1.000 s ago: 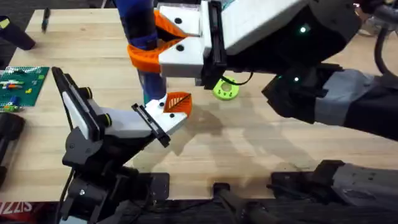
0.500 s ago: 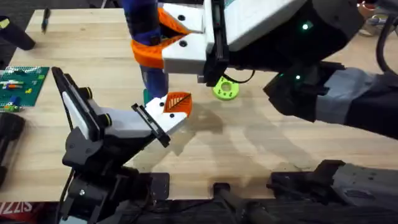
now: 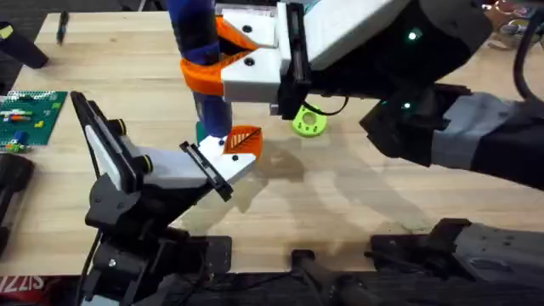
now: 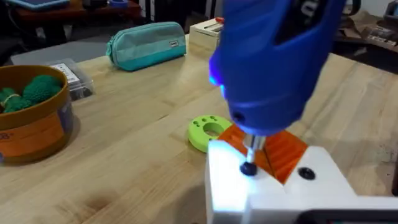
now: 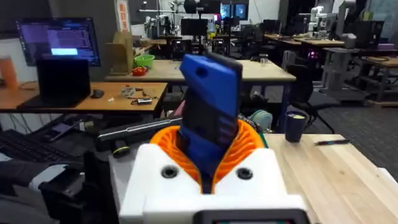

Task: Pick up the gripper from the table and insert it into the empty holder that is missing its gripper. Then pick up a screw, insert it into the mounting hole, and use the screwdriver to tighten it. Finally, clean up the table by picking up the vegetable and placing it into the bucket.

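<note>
The thick blue cylindrical powered screwdriver [image 3: 202,64] looks rigid and fairly heavy for its size, top-weighted toward its darker navy upper section, with a smooth plastic barrel that could twist in a loose hold; the sensible place to take it is around the wide mid-body, which is where the right gripper [image 3: 223,58] has it, its orange ribbed jaws closed around the barrel from the 3 o'clock side in the overhead view. The tool stands nearly upright, and in the left wrist view its narrow metal tip [image 4: 249,167] sits on or in a dark mounting hole of the white angular wedge-shaped holder [image 3: 197,167], though whether the bit is truly seated on a screw head is hard to tell. The small orange triangular ribbed finger piece [image 3: 244,140] is already mounted on that holder, just at 4 o'clock of the tip. The holder is the left arm's own end, so its open or closed state cannot be told. At 2 o'clock of the holder lies a lime-green round plastic disc [image 3: 308,122], well apart from the orange bucket holding green vegetables [image 4: 30,114].
</note>
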You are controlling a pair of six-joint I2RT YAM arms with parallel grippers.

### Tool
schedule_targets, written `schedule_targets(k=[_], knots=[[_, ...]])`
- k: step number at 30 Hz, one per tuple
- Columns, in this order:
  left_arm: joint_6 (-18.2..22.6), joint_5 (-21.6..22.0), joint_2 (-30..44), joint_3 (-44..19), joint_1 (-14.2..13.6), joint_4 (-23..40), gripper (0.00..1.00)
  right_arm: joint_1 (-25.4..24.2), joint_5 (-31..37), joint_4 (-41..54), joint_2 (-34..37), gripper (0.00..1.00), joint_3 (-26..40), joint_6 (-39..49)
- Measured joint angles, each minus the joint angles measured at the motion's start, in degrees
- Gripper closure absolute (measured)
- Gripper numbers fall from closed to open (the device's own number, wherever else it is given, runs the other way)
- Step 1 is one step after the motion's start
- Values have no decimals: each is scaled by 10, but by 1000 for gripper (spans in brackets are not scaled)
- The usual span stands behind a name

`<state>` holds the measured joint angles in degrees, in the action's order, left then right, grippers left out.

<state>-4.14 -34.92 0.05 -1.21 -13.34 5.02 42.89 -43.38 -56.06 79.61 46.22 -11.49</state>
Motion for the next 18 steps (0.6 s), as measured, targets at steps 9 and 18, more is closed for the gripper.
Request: schedule_targets(k=[9, 18], knots=[[0, 0, 0, 0, 0, 0, 985, 0, 0, 2, 0, 935, 0, -1], [0, 0, 0, 0, 0, 1, 986, 0, 4, 0, 9, 935, 0, -1]])
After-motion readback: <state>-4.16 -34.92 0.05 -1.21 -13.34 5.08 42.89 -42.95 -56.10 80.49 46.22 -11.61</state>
